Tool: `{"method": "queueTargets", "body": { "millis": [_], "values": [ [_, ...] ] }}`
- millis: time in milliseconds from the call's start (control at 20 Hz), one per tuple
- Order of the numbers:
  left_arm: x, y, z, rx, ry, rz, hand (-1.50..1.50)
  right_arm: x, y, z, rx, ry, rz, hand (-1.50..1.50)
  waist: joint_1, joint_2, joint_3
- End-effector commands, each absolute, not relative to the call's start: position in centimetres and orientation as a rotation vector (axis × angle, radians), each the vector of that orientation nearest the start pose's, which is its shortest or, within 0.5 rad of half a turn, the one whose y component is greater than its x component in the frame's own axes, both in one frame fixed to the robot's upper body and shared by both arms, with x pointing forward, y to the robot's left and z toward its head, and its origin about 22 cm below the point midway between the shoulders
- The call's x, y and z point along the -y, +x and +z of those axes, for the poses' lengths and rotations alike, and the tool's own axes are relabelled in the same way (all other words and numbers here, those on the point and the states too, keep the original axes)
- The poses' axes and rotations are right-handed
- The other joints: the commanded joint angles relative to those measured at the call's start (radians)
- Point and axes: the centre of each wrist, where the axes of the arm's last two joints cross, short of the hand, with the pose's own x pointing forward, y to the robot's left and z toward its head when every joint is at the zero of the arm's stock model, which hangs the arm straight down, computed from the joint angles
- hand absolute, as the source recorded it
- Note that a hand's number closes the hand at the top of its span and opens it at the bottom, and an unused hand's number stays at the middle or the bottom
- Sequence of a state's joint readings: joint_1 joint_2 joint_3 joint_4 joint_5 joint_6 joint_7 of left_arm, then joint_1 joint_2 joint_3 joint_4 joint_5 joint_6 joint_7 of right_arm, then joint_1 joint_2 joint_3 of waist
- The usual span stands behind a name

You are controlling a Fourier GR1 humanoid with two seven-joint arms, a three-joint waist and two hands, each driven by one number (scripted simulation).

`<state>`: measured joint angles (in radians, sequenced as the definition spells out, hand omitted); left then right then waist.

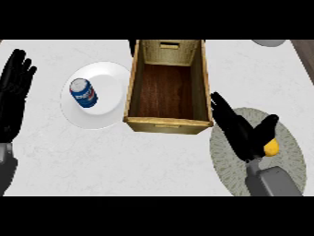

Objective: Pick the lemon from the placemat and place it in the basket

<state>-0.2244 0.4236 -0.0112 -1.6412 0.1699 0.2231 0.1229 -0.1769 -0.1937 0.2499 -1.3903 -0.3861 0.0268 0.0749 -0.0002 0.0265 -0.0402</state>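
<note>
White marbled counter (152, 156) fills the view, with strips of dark wood floor showing at the upper corners. On it, the right hand's fingers (222, 108) are stretched out straight and spread, pointing up and to the left toward the near right corner of the basket, while the thumb (268, 123) juts out to the right; nothing is clasped in them. Just under that thumb, touching or nearly touching the black palm, sits the lemon (272, 148), a small yellow shape partly hidden by the right hand (244, 136). Whether the palm actually presses on the fruit cannot be told. Both hand and lemon lie over the round grey-green placemat (288, 170), which spreads across the lower right of the counter, its left edge close to the basket. That basket (135, 94) is a tall rectangular wicker box with a dark wooden bottom, standing in the middle. Beside its left wall lies a white plate (108, 115), and on the plate a blue can (84, 93) stands upright. Far out at the left edge, the left hand (6, 99) rests with its fingers straight and pointing upward, holding nothing.
</note>
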Motion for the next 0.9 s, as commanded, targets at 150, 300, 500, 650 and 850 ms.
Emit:
{"method": "queueTargets", "body": {
  "millis": [150,300,500,650,850],
  "values": [
    [-30.2,28.7,9.9,1.751,0.334,-0.266,0.0,22.6,29.6,4.1,1.55,0.471,0.428,1.5,0.0,-0.025,0.041],
    [-30.3,28.4,9.3,1.715,0.344,-0.229,0.0,23.4,29.7,3.3,1.725,0.441,-0.329,1.5,-0.123,-0.034,0.08],
    [-28.6,27.6,6.3,1.711,0.307,-0.36,0.0,15.8,24.5,2.9,1.721,0.617,0.19,-1.5,-0.012,-0.03,0.04],
    [-30.1,27.3,7.2,1.712,0.309,-0.372,0.0,17.2,24.4,6.6,1.779,0.392,0.298,-1.5,-0.011,-0.035,0.039],
    [-30.6,27.5,6.8,1.697,0.311,-0.367,0.0,20.9,27.3,11.1,1.842,-0.075,0.511,-1.5,-0.017,-0.039,0.034]
  ]
}}
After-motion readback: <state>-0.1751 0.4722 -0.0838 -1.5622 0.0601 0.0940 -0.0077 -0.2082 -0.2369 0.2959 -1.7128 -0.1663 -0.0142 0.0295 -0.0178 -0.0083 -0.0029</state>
